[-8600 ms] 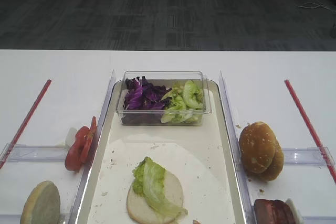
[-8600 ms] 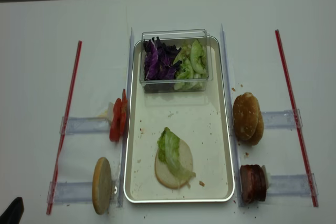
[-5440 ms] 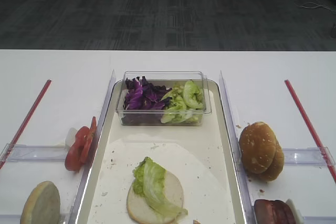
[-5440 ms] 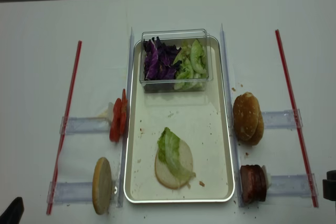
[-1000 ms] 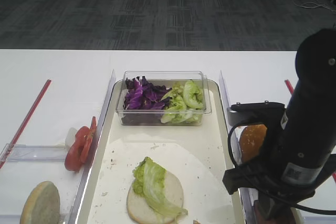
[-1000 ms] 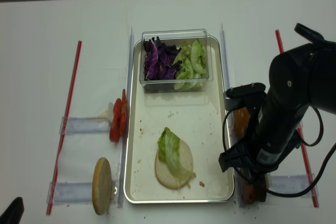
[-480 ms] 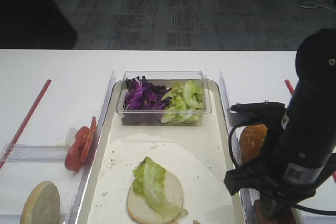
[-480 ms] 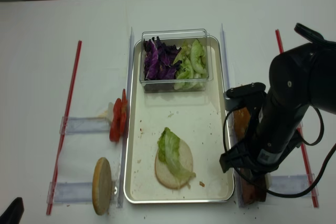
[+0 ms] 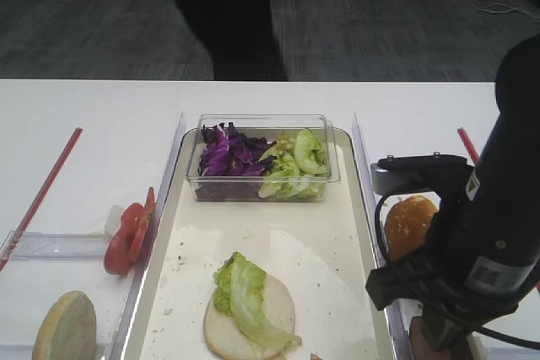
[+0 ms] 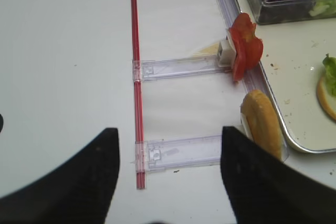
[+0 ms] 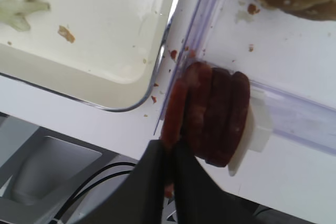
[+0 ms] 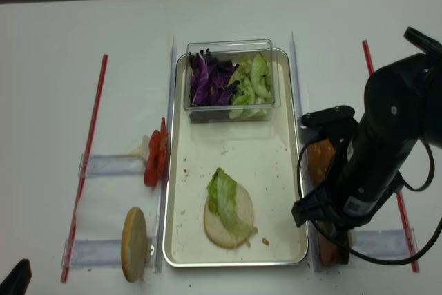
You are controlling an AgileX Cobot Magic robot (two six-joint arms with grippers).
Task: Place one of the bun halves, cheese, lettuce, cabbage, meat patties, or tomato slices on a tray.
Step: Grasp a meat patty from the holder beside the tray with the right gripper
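Four meat patties [image 11: 220, 116] stand on edge in a clear holder just right of the tray [image 12: 262, 164]. My right gripper [image 11: 173, 156] is shut on the bottom edge of the leftmost patty [image 11: 176, 108], which is tilted away from the others. In the high views the right arm [image 9: 481, 242] hides most of the patties [image 12: 328, 253]. On the tray lies a pale bun half [image 12: 217, 229] with a lettuce leaf [image 12: 224, 202] on it. My left gripper [image 10: 168, 182] hangs open over the table left of the tray, holding nothing.
A clear tub [image 9: 261, 124] with cabbage [image 9: 224, 153] and lettuce [image 9: 295, 166] sits at the tray's far end. Tomato slices [image 9: 131, 229] and a bun half [image 9: 66, 326] stand left of the tray, bun tops [image 9: 407, 221] right. Red sticks [image 12: 90, 143] flank both sides.
The right gripper's jaws have closed on the leftmost patty, and the arm has moved well left and down. A person has walked into view behind the table.
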